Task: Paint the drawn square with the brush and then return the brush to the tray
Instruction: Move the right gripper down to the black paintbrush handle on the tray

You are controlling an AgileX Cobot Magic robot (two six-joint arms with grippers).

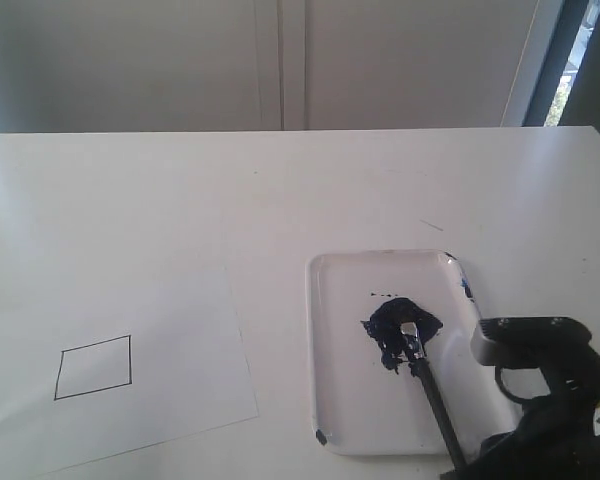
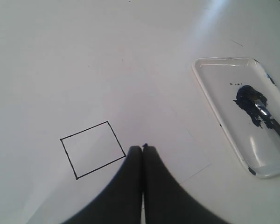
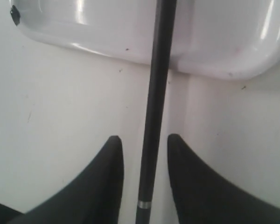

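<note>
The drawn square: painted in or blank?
Blank: the drawn square is only a black outline, white inside; the blue paint sits in the tray.

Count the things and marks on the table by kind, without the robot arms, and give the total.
tray: 1
brush: 1
paper sheet: 1
drawn square: 1
paint blotch: 1
Total: 5
</note>
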